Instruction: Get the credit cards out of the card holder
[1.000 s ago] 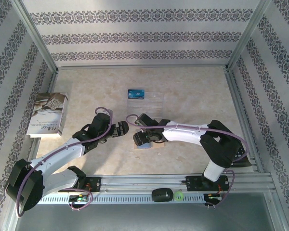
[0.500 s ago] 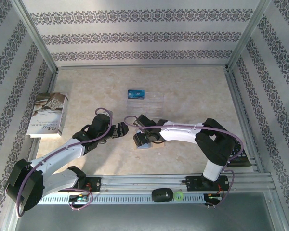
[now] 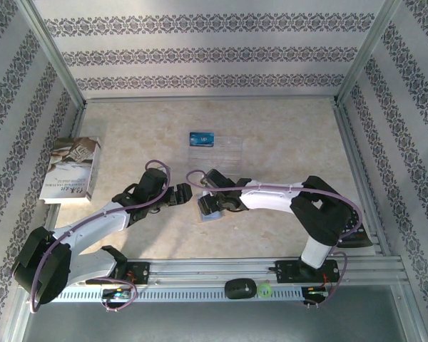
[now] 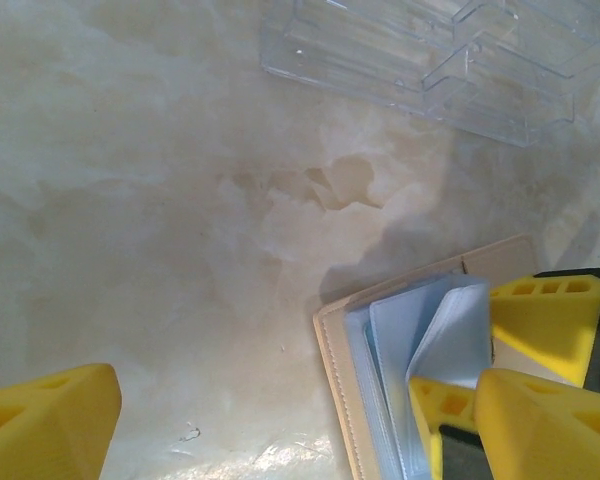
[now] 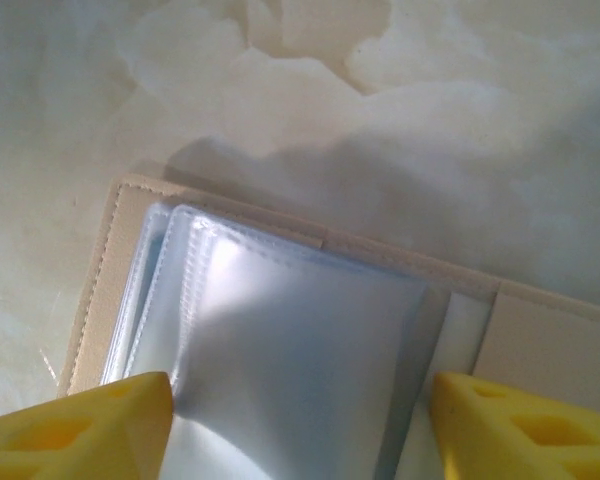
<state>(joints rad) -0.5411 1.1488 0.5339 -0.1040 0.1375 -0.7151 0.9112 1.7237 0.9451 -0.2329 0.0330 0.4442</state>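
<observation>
The small tan folding card holder (image 3: 217, 216) lies open on the pale marbled surface (image 3: 285, 135) between the two arms, its blue-grey lining up and its clear plastic sleeves (image 5: 300, 340) fanned and bulging. The right gripper (image 5: 300, 390) hangs low over it with its yellow fingers apart, one at each side of the sleeve stack; I cannot tell whether they press on the plastic. The left gripper (image 4: 295, 385) sits just beside the holder's stitched edge with its fingers spread wide around nothing. One bright blue credit card (image 3: 202, 139) rests at the left end of the clear plastic tray (image 3: 228, 149), well apart from the holder. No dark card is visible in the sleeves. The likely trouble is that the fingers would close on slick sleeve film rather than a card edge, so the whole holder would lift or skid, since nothing pins it down. The two grippers are also close together, and a small reach by either one could knock the other or flip the holder shut.
</observation>
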